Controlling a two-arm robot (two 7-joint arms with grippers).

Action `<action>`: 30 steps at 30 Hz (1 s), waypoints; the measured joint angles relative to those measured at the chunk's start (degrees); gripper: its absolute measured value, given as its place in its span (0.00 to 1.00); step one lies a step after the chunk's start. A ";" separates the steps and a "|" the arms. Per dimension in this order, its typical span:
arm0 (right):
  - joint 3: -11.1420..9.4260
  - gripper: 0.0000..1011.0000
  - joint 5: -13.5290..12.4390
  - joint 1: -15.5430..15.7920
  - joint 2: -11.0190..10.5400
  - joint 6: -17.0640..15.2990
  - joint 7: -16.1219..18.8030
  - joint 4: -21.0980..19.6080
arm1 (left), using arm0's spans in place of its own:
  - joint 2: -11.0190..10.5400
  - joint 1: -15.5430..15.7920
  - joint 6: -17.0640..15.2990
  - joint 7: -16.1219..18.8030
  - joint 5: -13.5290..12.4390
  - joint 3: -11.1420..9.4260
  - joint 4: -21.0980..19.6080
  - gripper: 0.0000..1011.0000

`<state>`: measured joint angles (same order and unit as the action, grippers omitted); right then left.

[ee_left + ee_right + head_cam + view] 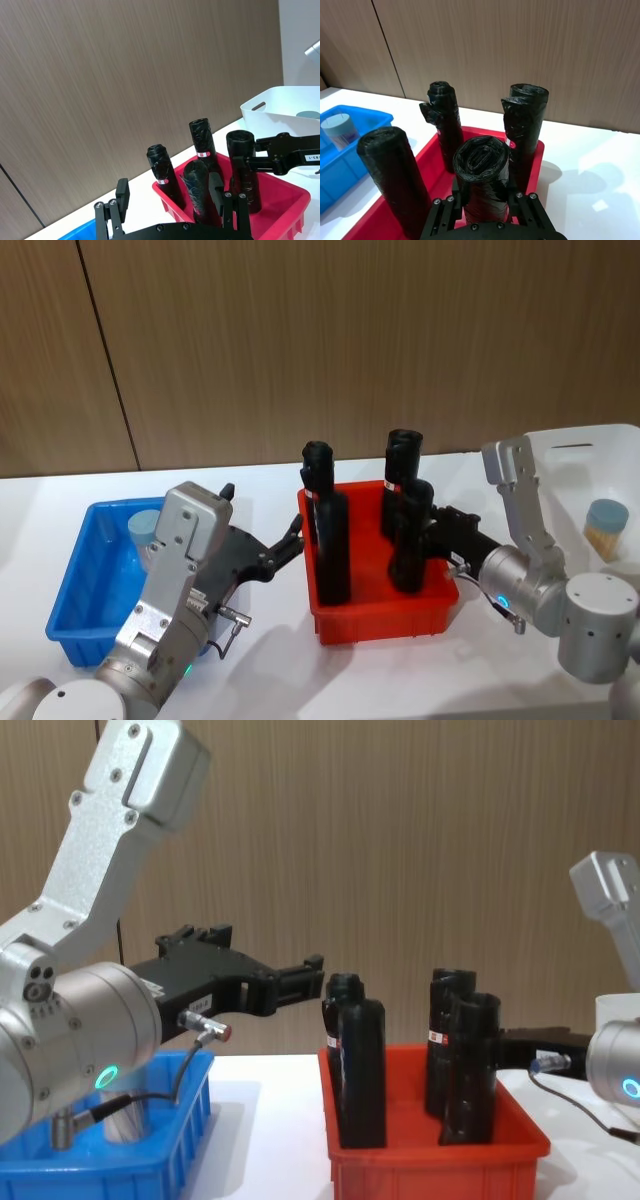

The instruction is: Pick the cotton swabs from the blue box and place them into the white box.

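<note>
One jar of cotton swabs [145, 527] stands at the far end of the blue box [75, 590] on the left. A second jar [605, 525] sits inside the white box [570, 455] at the far right. My left gripper [290, 540] hovers between the blue box and the red bin, open, with nothing held; in the left wrist view its fingers [122, 195] stand well apart. Reaching in from the right, my right gripper [440, 525] has its fingers around a roll of black plastic bags in the red bin.
The red bin [385, 625] stands in the middle with several tall rolls of black plastic bags, between the two boxes. A wooden wall runs behind the white table. Bare tabletop lies in front of the red bin.
</note>
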<state>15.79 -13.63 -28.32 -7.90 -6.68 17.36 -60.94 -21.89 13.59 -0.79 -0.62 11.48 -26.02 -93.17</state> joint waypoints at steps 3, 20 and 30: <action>0.02 0.48 -0.26 0.22 0.00 -0.25 0.02 -0.82 | 0.00 0.00 0.00 0.00 0.00 0.00 0.00 0.99; -1.51 0.39 -1.84 1.03 -1.32 -0.97 -1.33 -8.79 | 0.00 0.00 0.00 0.00 0.00 0.00 0.00 0.99; -4.04 0.36 -2.93 1.08 -3.31 -1.10 -2.95 -13.48 | 0.00 0.00 0.00 0.00 0.00 0.00 0.00 0.99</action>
<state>11.75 -16.56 -27.24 -11.21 -7.77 14.42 -74.42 -21.89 13.59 -0.80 -0.63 11.48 -26.02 -93.18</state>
